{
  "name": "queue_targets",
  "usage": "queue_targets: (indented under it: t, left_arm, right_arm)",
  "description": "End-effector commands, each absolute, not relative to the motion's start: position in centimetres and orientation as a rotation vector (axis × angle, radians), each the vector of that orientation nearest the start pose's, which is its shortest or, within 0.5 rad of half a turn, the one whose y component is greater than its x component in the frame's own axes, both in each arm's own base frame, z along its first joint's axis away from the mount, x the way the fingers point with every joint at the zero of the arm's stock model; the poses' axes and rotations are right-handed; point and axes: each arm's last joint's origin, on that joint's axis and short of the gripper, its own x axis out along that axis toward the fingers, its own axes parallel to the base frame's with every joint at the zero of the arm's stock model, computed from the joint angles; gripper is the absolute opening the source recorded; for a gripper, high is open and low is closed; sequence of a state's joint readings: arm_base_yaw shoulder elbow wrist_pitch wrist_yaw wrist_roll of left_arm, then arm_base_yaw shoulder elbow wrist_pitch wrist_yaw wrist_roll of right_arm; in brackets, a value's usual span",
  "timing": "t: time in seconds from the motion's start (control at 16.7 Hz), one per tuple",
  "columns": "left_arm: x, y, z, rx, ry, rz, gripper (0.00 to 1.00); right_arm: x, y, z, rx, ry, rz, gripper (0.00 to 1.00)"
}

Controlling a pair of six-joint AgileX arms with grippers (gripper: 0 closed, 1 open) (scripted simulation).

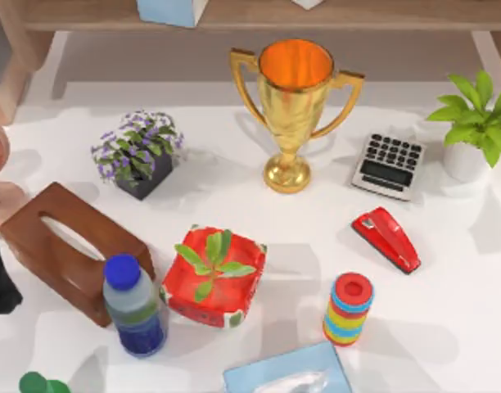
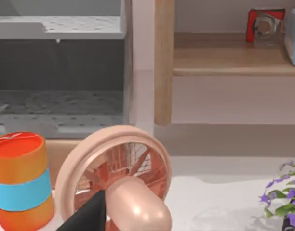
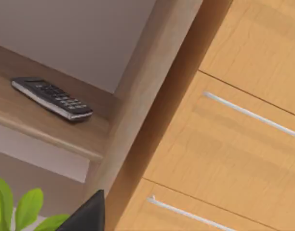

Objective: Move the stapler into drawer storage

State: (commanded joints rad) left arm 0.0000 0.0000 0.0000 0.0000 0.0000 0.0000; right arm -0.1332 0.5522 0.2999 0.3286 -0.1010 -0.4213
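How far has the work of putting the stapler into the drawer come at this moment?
Nothing looks done yet. The stapler lies untouched on the table at the top view's right, between the calculator and the stack of coloured rings. Nothing is in hand. In the right wrist view the drawer fronts with their silver handles look closed. Opening a drawer, grasping the stapler and placing it inside all remain.
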Motion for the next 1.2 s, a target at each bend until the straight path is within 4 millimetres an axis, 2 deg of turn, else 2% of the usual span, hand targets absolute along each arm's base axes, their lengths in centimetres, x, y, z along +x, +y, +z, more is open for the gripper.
queue_targets:
  t: [0.12,0.24,0.42,0.6,0.78,1.02,1.2]
  left_arm:
    - [10.6,-0.1,16.0,0.0,0.0,0.0,1.0]
    - [10.6,-0.1,16.0,0.0,0.0,0.0,1.0]
    - [10.6,-0.1,16.0,0.0,0.0,0.0,1.0]
    - [10.6,-0.1,16.0,0.0,0.0,0.0,1.0]
    - [10.6,-0.1,16.0,0.0,0.0,0.0,1.0]
    - [10.6,-0.1,16.0,0.0,0.0,0.0,1.0]
    - [10.6,-0.1,16.0,0.0,0.0,0.0,1.0]
  right_arm:
    - [18.1,-2.7,25.8,-0.585,-0.064,-0.046,1.0]
    - [21.8,-4.1,26.6,-0.735,-0.055,-0.043,1.0]
    - [28.0,-6.9,25.6,-0.957,-0.037,-0.032,1.0]
    - [33.6,-10.3,22.0,-1.161,-0.018,-0.016,1.0]
    - [37.4,-13.6,17.1,-1.334,-0.002,-0.003,1.0]
    - [39.8,-16.8,11.2,-1.5,0.008,-0.001,1.0]
    - [40.3,-17.9,9.1,-1.564,0.008,-0.007,1.0]
